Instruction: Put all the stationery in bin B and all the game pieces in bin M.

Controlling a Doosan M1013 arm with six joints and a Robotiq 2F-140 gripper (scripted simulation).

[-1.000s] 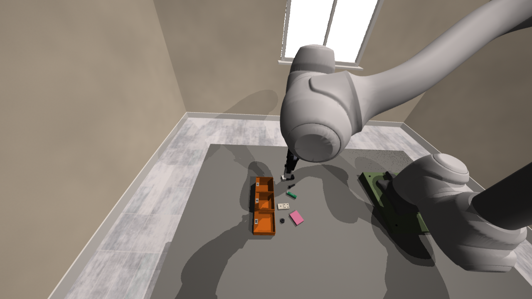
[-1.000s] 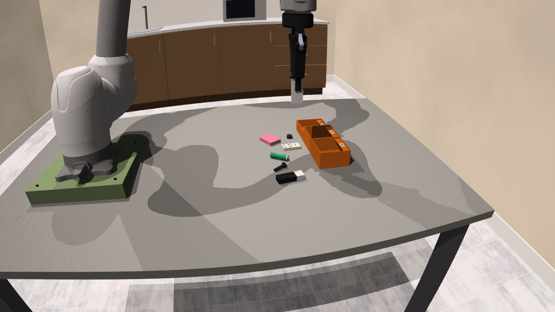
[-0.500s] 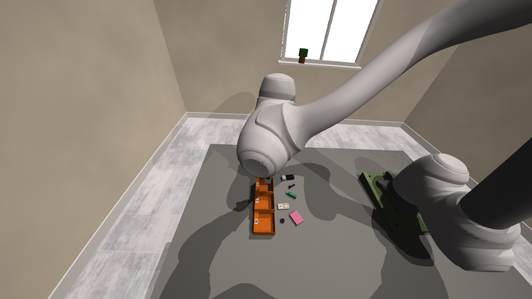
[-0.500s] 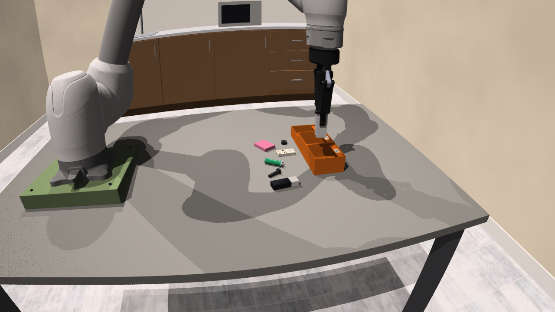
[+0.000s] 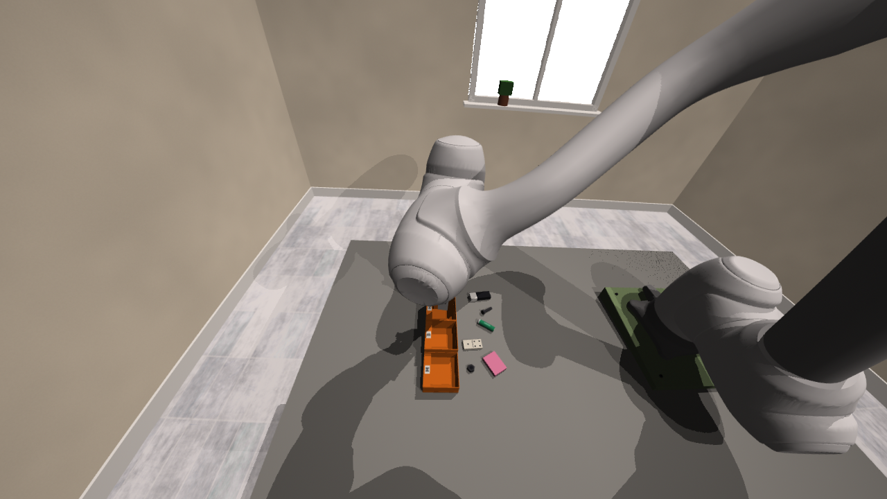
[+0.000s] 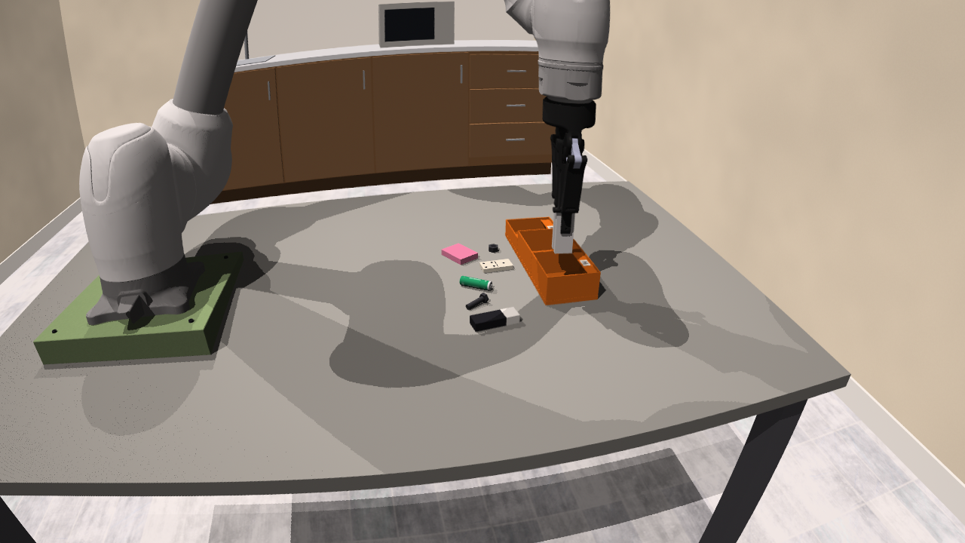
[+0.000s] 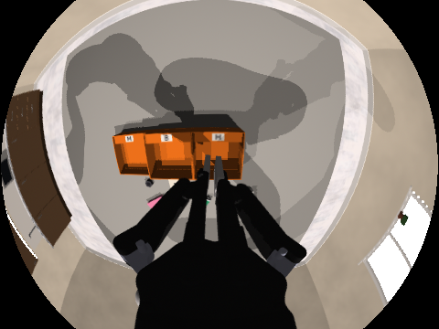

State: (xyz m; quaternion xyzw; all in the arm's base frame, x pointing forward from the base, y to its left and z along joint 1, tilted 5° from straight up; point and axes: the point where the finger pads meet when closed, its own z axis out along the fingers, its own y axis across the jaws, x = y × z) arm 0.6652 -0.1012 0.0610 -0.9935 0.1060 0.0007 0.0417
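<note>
An orange bin [image 5: 439, 389] [image 6: 566, 286] [image 7: 131, 155] with three labelled compartments stands on the table; the middle one is marked B. My gripper [image 6: 563, 243] [image 7: 212, 164] is shut with nothing between its fingers. It points straight down, with its tips at the rim of the end compartment nearest the exterior camera. The arm's wrist hides it in the top view. Beside the bin lie a pink pad [image 5: 494, 362] [image 6: 459, 253], a white domino [image 5: 472, 344] [image 6: 497, 265], a green marker [image 5: 485, 325] [image 6: 476, 282] and a small black round piece [image 5: 470, 368] [image 6: 493, 247].
A black bolt [image 5: 485, 309] [image 6: 477, 301] and a black-and-white USB stick [image 5: 479, 296] [image 6: 495, 319] lie in the same row beside the bin. The arm's green base plate [image 6: 135, 337] stands at the left end of the table in the exterior view. The table edge runs well behind the bin.
</note>
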